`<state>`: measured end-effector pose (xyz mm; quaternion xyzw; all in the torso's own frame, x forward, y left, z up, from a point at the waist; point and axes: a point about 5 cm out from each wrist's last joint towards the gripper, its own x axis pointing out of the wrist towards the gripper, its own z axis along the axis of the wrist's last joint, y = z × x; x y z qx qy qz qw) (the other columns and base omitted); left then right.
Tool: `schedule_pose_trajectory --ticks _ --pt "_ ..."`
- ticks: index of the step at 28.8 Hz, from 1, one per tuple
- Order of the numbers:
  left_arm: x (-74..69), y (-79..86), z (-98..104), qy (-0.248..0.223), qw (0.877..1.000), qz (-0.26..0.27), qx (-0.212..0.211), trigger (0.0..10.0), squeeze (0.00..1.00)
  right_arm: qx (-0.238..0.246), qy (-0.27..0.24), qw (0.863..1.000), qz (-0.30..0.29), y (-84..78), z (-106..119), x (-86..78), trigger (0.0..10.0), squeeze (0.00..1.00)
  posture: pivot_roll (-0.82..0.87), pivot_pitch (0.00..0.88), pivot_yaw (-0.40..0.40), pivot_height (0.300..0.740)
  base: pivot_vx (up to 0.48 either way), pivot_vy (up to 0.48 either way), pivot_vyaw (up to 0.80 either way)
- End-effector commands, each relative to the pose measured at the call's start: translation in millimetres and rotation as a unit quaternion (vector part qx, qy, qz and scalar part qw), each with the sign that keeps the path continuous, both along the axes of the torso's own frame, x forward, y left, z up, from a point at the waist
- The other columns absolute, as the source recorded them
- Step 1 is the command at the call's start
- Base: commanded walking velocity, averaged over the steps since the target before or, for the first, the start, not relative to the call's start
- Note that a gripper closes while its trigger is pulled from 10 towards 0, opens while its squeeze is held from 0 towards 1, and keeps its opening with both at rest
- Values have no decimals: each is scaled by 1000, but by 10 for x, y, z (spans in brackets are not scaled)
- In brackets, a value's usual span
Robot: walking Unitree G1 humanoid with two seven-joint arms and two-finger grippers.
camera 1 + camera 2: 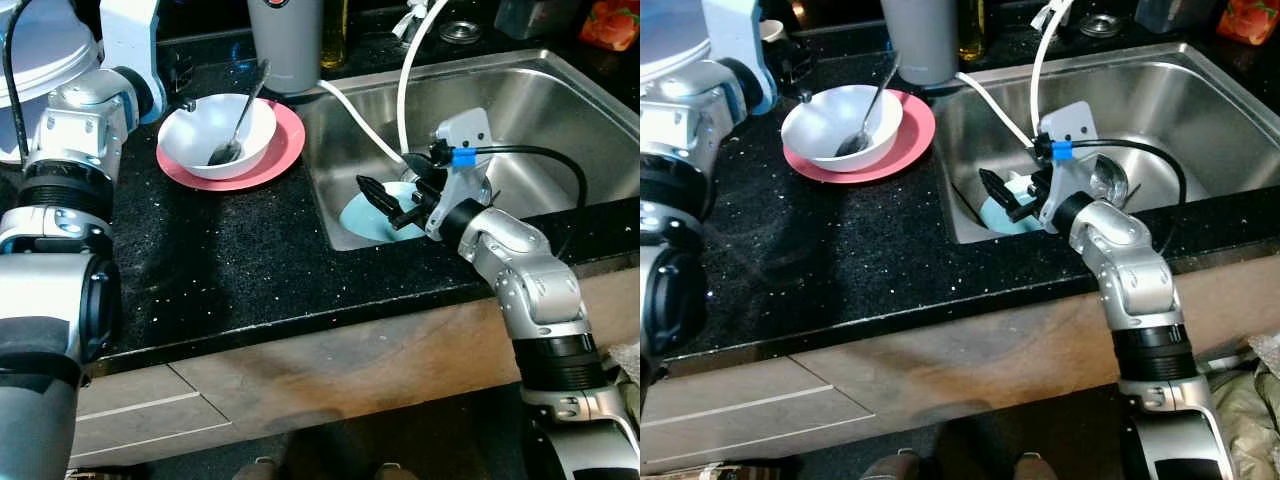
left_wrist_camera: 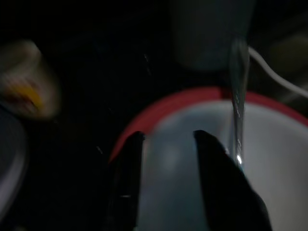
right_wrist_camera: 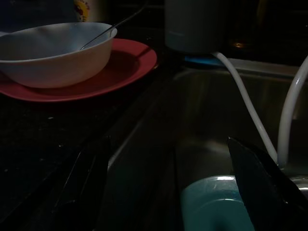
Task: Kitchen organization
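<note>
1 bowl, 1 spoon, 1 red plate

Spoon in bowl – plate beneath – sink right.

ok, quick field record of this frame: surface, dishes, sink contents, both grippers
surface: black speckled countertop
dishes: white bowl with spoon inside, on red plate
sink contents: light blue plate and two white hoses in steel sink
left gripper: open, above the bowl's rim
right gripper: open, over the blue plate in the sink
behind: grey canister
</note>
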<state>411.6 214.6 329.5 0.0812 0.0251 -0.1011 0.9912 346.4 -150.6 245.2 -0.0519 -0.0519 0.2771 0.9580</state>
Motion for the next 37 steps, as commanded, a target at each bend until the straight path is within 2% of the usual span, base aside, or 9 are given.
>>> schedule_pose_trajectory --ticks 1,2,3,4,6,7,13,20,37 --pt "-9 -8 -58 23 1000 -4 -16 10000 1000 -6 2 1000 1 4 -29 9 10000 0 47 142 26 740 0 0 0" --pt "-4 -65 -84 32 999 -16 -24 10000 1000 -6 2 1000 1 -1 -28 9 10000 0 47 142 26 740 0 0 0" --pt "4 -111 -99 37 999 -22 -32 10000 690 -6 1 1000 0 -5 -26 8 10000 0 45 144 30 740 0 0 0" --pt "11 -148 -108 41 998 -27 -41 10000 553 -6 1 1000 -1 -11 -25 6 10000 0 42 145 31 740 0 0 0" --pt "15 -169 -112 43 998 -30 -47 10000 553 -6 1 1000 -2 -15 -26 5 10000 0 42 145 31 740 0 0 0" --pt "21 -195 -109 44 997 -33 -50 10000 0 -6 1 1000 -2 -19 -25 4 10000 0 41 145 34 740 0 0 0" --pt "46 -317 -148 63 996 -45 -40 10000 0 -5 1 1000 -5 -45 -33 -11 10000 0 39 148 44 740 0 0 0" --pt "53 -288 -346 112 993 -23 -7 10000 0 -3 2 1000 -6 -49 -39 -17 10000 0 43 149 49 740 0 0 0" --pt "130 -494 -509 60 997 -32 -29 10000 0 -1 -2 1000 -10 -67 -25 -30 10000 0 31 140 59 740 0 0 0"
